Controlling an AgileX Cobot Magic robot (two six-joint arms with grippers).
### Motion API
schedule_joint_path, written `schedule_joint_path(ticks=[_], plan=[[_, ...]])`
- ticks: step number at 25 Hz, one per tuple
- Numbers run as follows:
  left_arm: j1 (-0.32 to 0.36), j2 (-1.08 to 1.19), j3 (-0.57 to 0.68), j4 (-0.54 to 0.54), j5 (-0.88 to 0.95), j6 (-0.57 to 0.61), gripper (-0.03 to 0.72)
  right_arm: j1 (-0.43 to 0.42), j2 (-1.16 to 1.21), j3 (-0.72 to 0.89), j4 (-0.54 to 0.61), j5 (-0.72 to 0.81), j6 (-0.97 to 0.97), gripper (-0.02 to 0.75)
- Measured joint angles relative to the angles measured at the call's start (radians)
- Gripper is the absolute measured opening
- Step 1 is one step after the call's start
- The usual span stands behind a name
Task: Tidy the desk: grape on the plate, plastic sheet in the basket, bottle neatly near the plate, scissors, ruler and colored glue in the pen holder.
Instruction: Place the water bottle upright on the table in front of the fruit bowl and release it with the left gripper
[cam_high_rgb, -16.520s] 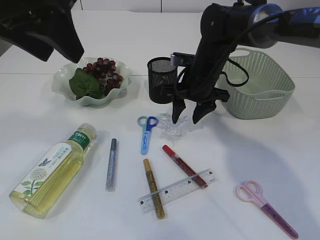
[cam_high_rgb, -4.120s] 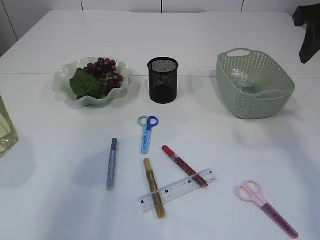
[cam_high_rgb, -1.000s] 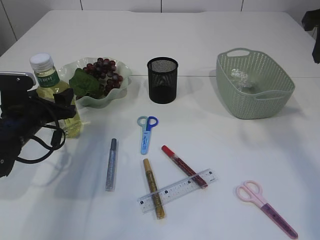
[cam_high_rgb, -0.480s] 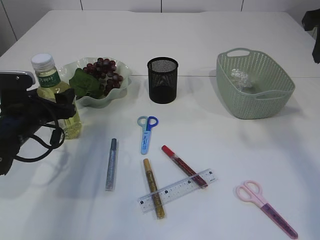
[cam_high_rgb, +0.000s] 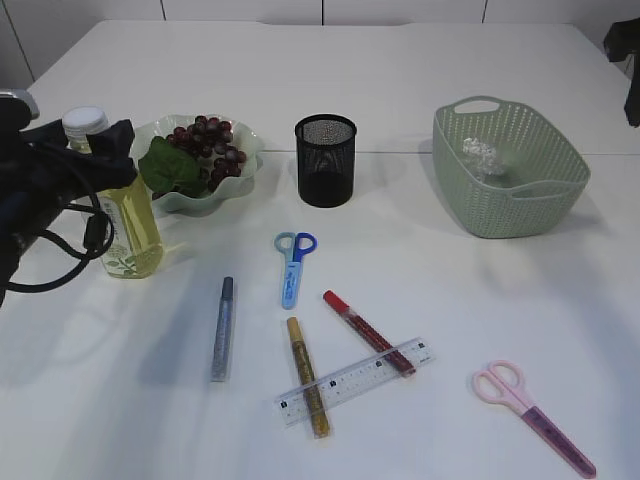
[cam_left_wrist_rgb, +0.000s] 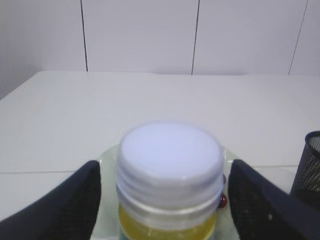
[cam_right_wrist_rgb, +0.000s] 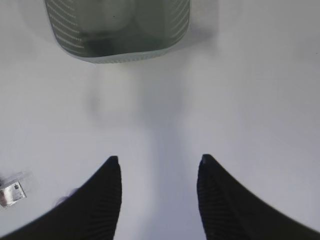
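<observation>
My left gripper (cam_left_wrist_rgb: 165, 200) stands spread either side of the upright bottle (cam_high_rgb: 125, 215), its fingers (cam_left_wrist_rgb: 75, 200) clear of the cap, at the plate's (cam_high_rgb: 235, 170) 8 o'clock; I see my right gripper (cam_right_wrist_rgb: 157, 192) parted, holding nothing, with the basket (cam_right_wrist_rgb: 117, 30) at its 12 o'clock

Clear glossy plastic bottle (cam_high_rgb: 128, 215)
</observation>
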Motion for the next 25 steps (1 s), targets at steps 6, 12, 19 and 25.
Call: schedule_joint_path(ticks=[6,12,19,25], plan=[[0.000,-0.054,0.000,0.000,0.000,0.000,0.575,0.000,0.000,0.000,0.000,0.000,0.000,0.398],[0.000,-0.102,0.000,0.014,0.000,0.000,0.574,0.000,0.000,0.000,0.000,0.000,0.000,0.398],[0.000,-0.187,0.000,0.079,0.029,0.000,0.566,0.000,0.000,0.000,-0.001,0.000,0.000,0.398],[0.000,-0.278,0.000,0.081,0.203,0.004,0.563,0.000,0.000,0.000,-0.001,0.000,0.000,0.398]])
